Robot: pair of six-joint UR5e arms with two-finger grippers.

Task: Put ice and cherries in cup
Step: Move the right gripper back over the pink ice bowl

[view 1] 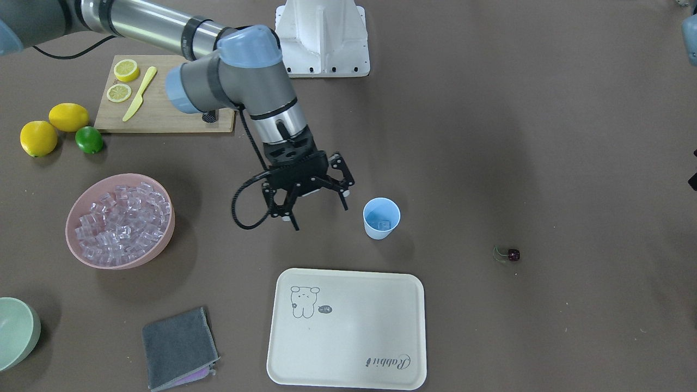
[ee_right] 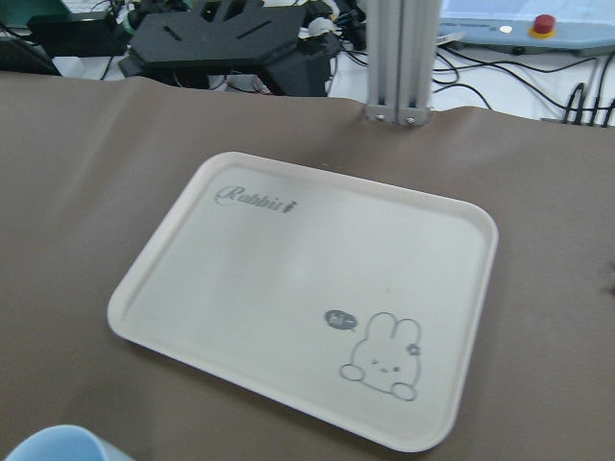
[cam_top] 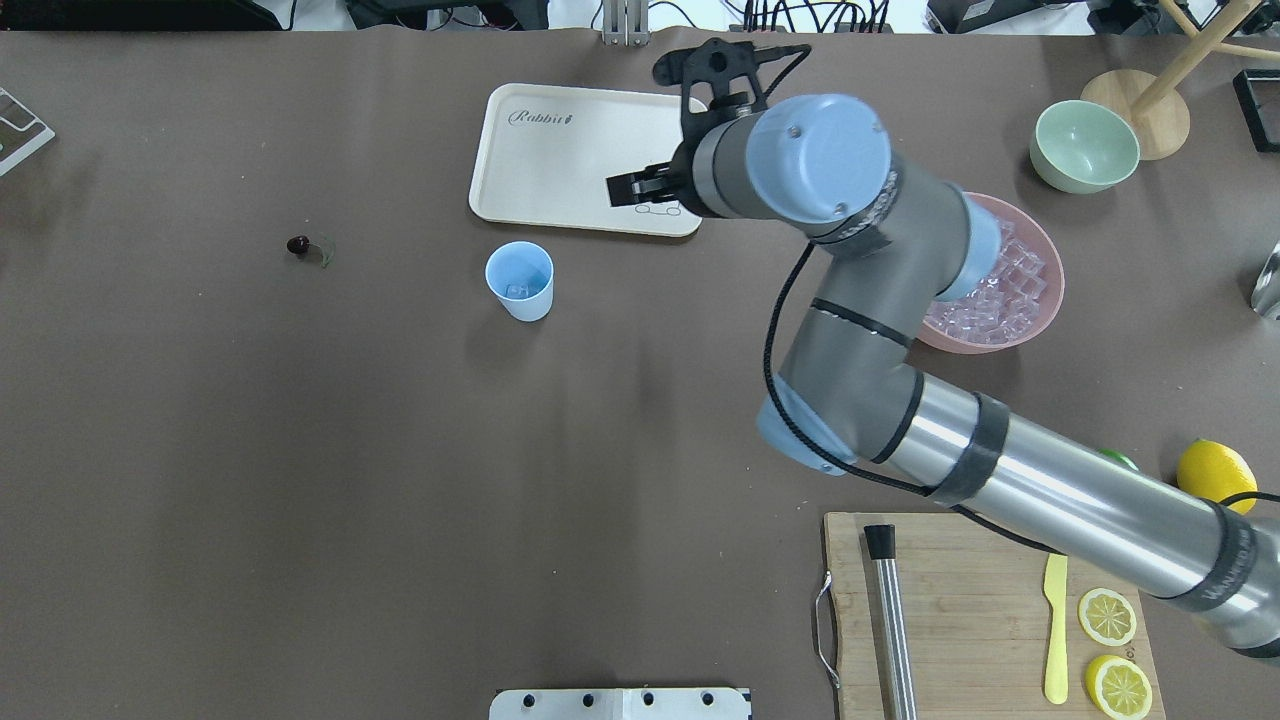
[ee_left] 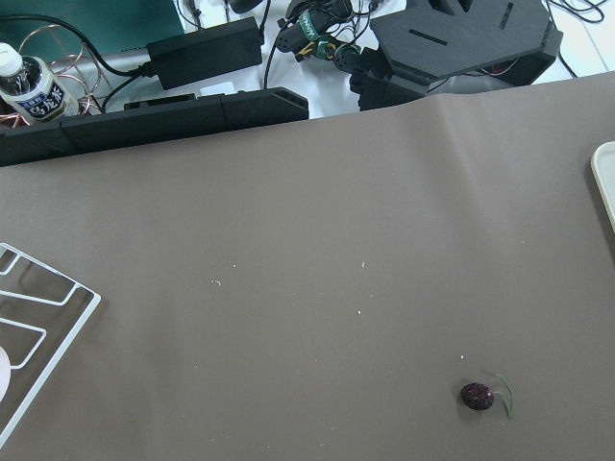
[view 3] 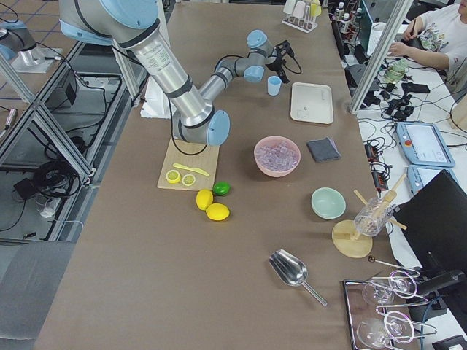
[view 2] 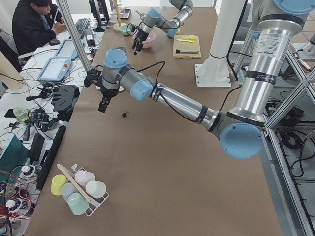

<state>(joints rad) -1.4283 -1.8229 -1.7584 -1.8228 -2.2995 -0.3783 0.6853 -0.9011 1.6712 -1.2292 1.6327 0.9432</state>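
the front view shows the right claw (view 1: 321,218) spread wide and empty just beside the cup (view 1: 381,218) — one ice cube (view 1: 384,224) lies inside it, many more in the pink bowl (view 1: 155,255). the cherry (view 1: 512,254) lies on the table (view 1: 544,163) well apart from the cup. the left claw (view 2: 102,107) shows only in the left side view, near the cherry — wide open.

The brown table (view 1: 544,136) carries a cup (view 1: 379,228), cherry (view 1: 512,254), tray (view 1: 359,337), pink bowl (view 1: 161,246), green bowl (view 1: 22,326), cloth (view 1: 177,345), board (view 1: 174,117), 2 lemons (view 1: 38,138) and lime (view 1: 89,139)

Light-blue cup (view 1: 377,233), dark-red cherry (view 1: 513,254), pink bowl (view 1: 163,242), cream rabbit-print tray (view 1: 354,337)
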